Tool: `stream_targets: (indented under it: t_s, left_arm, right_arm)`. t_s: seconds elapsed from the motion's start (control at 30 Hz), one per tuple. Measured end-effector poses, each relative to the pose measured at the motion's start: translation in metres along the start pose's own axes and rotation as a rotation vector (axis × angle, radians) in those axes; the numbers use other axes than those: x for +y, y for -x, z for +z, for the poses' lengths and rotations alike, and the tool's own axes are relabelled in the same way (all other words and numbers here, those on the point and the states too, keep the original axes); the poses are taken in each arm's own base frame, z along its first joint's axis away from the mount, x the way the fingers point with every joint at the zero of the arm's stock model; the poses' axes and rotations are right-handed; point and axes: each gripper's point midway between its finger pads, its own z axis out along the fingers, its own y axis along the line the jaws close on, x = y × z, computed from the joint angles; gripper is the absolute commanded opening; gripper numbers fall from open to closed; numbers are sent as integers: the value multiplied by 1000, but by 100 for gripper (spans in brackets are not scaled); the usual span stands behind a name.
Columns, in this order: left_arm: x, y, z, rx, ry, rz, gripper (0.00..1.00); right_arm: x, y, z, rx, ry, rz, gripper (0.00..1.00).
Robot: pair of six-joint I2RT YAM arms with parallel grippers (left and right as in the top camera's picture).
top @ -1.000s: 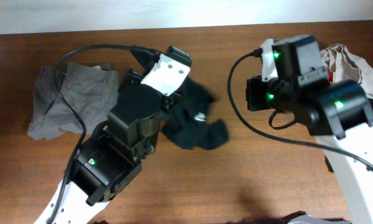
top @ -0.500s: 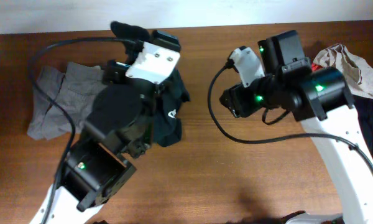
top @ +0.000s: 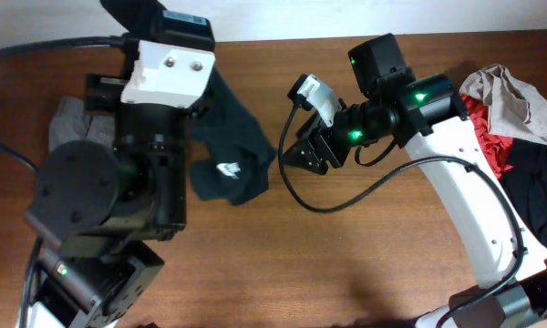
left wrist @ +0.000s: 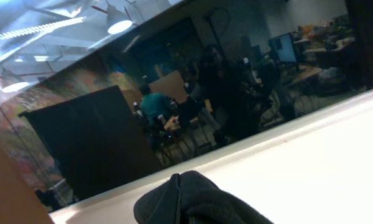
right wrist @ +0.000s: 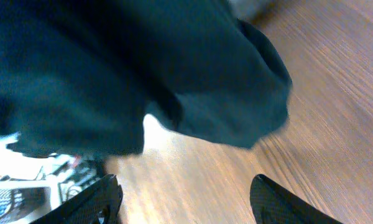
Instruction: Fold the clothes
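The left fingers are pinched shut on the black T-shirt (top: pixel 226 150), which hangs down over the worktop (top: pixel 365 264). The right fingers (right wrist: pixel 102 198) are wide apart and hold nothing, just beside the shirt.

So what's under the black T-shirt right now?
Below the hanging black T-shirt, only bare wooden table shows. The left arm covers its left side from overhead, so anything beneath there is hidden.
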Motion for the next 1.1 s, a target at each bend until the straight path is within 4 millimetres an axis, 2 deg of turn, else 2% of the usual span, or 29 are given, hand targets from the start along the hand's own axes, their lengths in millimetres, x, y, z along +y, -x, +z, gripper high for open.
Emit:
stream_targets:
  t_s: [0.23, 0.33, 0.47, 0.63, 0.87, 1.1]
  left_arm:
    - [4, 1, -1, 1, 14, 36, 0]
    - [9, 5, 0, -10, 38, 24, 0]
    - [19, 11, 1, -24, 93, 15, 0]
    - [19, 7, 5, 3, 127, 51, 0]
    - [25, 8, 7, 6, 169, 39, 0]
    - [34, 12, 5, 5, 196, 47, 0]
  right_arm:
    - [26, 7, 1, -46, 130, -79, 74]
    - [43, 10, 10, -43, 176, -134, 80]
    - [70, 17, 25, -45, 232, -229, 80]
    - [89, 30, 39, -67, 254, -284, 79]
    - [77, 57, 50, -118, 125, -231, 77]
    - [56, 59, 52, -107, 10, -152, 78]
